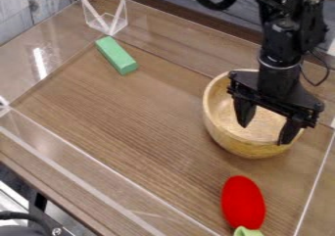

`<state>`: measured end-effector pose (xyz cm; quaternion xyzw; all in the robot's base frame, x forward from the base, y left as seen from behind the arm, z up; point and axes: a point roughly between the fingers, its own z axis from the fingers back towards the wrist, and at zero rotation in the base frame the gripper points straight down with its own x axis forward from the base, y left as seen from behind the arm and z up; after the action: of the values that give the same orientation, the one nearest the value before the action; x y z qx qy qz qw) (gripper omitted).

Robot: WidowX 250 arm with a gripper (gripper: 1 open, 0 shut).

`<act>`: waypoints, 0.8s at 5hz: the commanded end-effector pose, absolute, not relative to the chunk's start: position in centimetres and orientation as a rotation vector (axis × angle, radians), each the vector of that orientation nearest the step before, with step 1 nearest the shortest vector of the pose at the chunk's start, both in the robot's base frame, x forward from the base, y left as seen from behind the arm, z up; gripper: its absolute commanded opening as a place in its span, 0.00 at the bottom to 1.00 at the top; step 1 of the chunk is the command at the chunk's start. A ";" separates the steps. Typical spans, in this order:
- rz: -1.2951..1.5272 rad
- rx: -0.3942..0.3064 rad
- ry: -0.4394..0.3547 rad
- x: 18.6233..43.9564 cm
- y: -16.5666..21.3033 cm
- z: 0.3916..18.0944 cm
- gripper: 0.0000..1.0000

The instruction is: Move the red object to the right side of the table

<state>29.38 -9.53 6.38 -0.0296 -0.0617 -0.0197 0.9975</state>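
Note:
The red object [242, 201] is a small oval toy lying near the front right of the table [131, 113], with a pale green stub at its near end by the frame's bottom edge. My gripper [268, 119] points straight down into the wooden bowl [229, 132], behind the red object and apart from it. Its fingers [245, 109] stand spread and open, and nothing shows between them. The red object lies free on the wood.
A green rectangular block [116, 55] lies at the back left. Low clear acrylic walls [53, 147] edge the tabletop, and a clear folded stand [105, 20] sits at the back. The bowl is close to the right wall.

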 end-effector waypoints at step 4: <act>0.008 -0.047 -0.129 30.4 -9.1 5.1 1.00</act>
<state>29.74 -8.95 4.03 -0.0205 -0.0443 0.0074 0.9988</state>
